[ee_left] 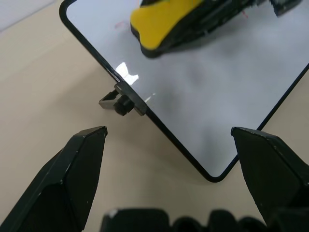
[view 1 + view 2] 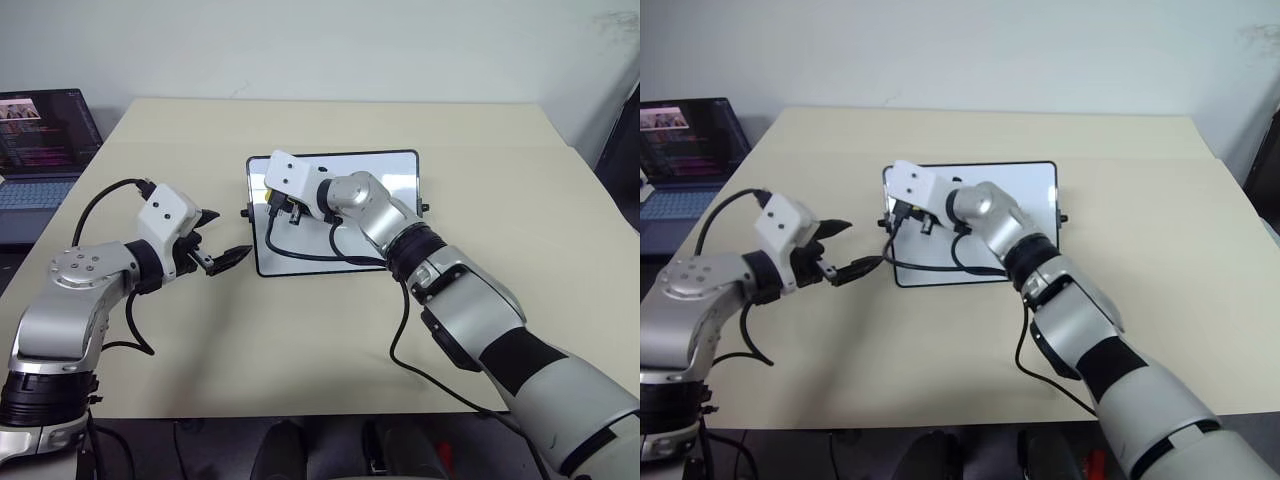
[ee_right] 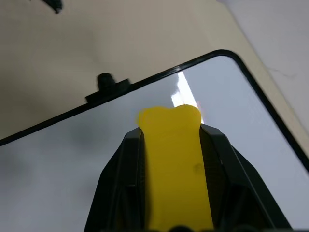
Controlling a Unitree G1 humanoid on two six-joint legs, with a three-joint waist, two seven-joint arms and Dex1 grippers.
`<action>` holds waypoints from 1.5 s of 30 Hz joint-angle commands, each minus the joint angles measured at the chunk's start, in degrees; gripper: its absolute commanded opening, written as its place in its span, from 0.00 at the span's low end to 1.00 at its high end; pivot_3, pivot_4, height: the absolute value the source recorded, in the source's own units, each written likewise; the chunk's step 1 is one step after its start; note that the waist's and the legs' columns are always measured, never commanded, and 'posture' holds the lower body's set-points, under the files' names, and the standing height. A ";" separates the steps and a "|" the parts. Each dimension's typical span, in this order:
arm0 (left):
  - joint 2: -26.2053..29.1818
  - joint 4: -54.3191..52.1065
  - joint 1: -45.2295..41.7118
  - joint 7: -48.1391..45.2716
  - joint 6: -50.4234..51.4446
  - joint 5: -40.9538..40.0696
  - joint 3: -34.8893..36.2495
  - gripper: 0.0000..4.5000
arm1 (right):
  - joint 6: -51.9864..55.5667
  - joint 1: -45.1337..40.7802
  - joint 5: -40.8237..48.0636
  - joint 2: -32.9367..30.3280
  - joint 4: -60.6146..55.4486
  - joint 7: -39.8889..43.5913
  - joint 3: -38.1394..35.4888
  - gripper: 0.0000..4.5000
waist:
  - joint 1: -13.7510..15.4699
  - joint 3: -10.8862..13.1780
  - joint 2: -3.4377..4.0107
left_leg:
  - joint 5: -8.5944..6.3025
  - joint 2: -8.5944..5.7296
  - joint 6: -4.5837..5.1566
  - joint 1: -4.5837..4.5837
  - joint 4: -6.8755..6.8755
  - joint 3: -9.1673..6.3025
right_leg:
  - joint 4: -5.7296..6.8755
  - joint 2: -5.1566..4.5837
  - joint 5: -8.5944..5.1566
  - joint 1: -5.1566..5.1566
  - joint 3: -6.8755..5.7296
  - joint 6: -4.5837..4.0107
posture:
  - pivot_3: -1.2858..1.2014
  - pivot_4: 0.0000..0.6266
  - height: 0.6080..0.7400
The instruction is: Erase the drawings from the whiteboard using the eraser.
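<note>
Your right gripper (image 3: 169,145) is clamped on the small yellow block eraser (image 3: 174,164), whose notched front end pokes out between the black fingers, dark underside facing the small glossy white board with a thin black frame (image 2: 390,170). It sits over the board's left part, near a black side knob (image 3: 105,79). Faint red marks (image 1: 119,24) show beside the eraser. Your left gripper (image 2: 222,250) hangs with its fingers spread, just off the board's left edge, above the beige table (image 2: 300,340).
</note>
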 commanded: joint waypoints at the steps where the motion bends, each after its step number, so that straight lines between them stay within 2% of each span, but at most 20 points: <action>1: 0.85 -1.58 -1.02 -0.49 -0.71 -0.53 1.23 1.00 | -1.44 -1.39 -0.95 -0.10 1.10 -2.45 -1.92 0.27 | 0.00 0.00 0.00 | 0.00 0.00 0.00 0.01 0.00 -0.02 | 0.03 0.00 0.00 0.00 -0.01 0.00 | 0.52 0.24 1.00; 5: 0.55 -1.36 -1.63 -1.00 -1.03 -0.44 0.45 1.00 | -3.44 -4.75 -0.44 0.37 2.20 -8.84 -5.15 0.27 | -0.01 0.01 0.01 | 0.01 -0.02 -0.01 0.02 0.03 -0.03 | 0.18 0.00 0.00 -0.01 -0.01 -0.01 | 0.52 0.24 1.00; 11: -0.14 -1.17 -2.25 -1.01 -1.33 -0.12 -0.12 1.00 | -3.81 -5.33 -1.91 2.61 4.76 -7.58 -5.02 0.27 | -0.11 0.00 0.01 | 0.01 -0.01 -0.01 0.02 0.00 0.00 | 0.11 0.00 0.00 -0.02 0.01 -0.01 | 0.52 0.24 1.00; 17: -0.30 -1.49 -2.10 -0.90 -1.49 -0.09 0.09 1.00 | -3.32 -3.94 -4.98 2.99 6.78 -2.80 -2.81 0.27 | -0.04 0.01 0.01 | 0.01 0.00 -0.01 -0.02 -0.03 0.02 | -0.01 0.00 0.00 -0.02 0.01 -0.01 | 0.52 0.24 1.00; 22: 0.11 -2.14 -1.33 -1.19 -1.31 -0.43 0.61 1.00 | -5.58 -6.64 -4.66 3.01 7.17 -11.24 -5.73 0.27 | -0.03 0.01 0.01 | 0.01 0.00 -0.02 -0.01 -0.01 -0.02 | 0.04 -0.01 0.00 -0.02 -0.01 -0.01 | 0.52 0.24 1.00; 30: 0.34 -2.50 -1.25 -1.39 -1.29 -0.64 0.80 1.00 | -3.98 -3.64 -7.19 3.82 8.45 -3.24 -2.97 0.27 | -0.06 0.00 0.00 | 0.01 0.00 -0.01 -0.01 -0.02 0.01 | 0.02 -0.01 0.00 -0.02 0.00 -0.01 | 0.52 0.24 1.00; 37: 0.42 -2.69 -0.99 -1.79 -1.28 -0.76 0.62 1.00 | -6.03 -5.84 -6.35 3.68 8.33 -12.48 -6.09 0.27 | -0.03 0.00 0.01 | 0.01 -0.01 -0.02 0.02 0.01 -0.03 | 0.14 -0.01 0.00 -0.01 -0.01 -0.01 | 0.52 0.24 1.00; 45: 0.53 -2.64 -1.60 -2.67 -1.05 -0.83 0.16 1.00 | -4.03 -2.90 -7.83 4.20 8.79 -4.21 -3.64 0.27 | -0.03 0.00 0.00 | 0.01 -0.01 -0.02 0.03 -0.01 0.00 | 0.09 -0.01 0.00 -0.01 0.00 -0.01 | 0.52 0.24 1.00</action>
